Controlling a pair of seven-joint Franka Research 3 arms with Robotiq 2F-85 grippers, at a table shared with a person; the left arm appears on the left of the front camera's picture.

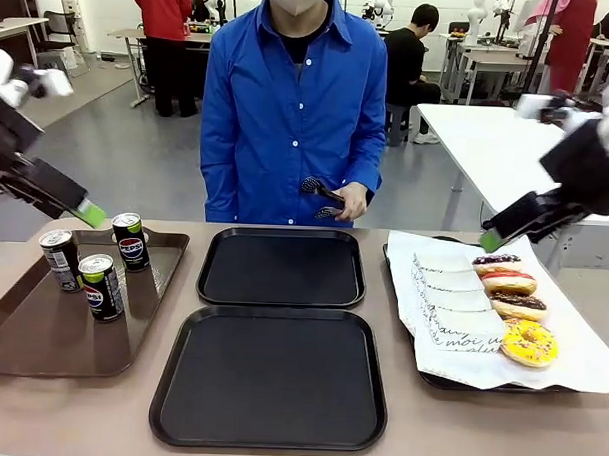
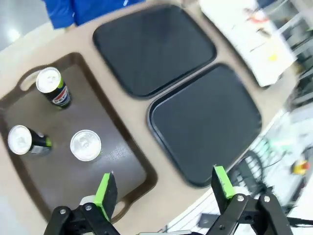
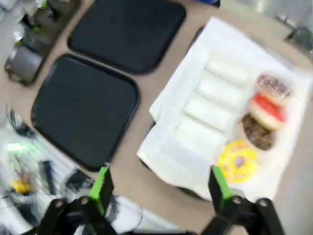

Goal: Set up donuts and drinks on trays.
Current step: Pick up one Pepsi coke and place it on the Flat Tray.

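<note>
**Three cameras over one table**

The front view sits high at the robot's edge of the table (image 1: 407, 432). It faces across to a person in a blue shirt (image 1: 293, 118), close enough that the near black tray (image 1: 269, 377) almost reaches the bottom edge. The left wrist view looks down from high above the brown tray (image 2: 117, 161) and its soda cans (image 2: 85, 145). The right wrist view, blurred, looks down over the paper-lined tray (image 3: 164, 152) and the donuts (image 3: 237, 160). All three views share the near black tray and the far black tray (image 1: 281, 267).
</note>
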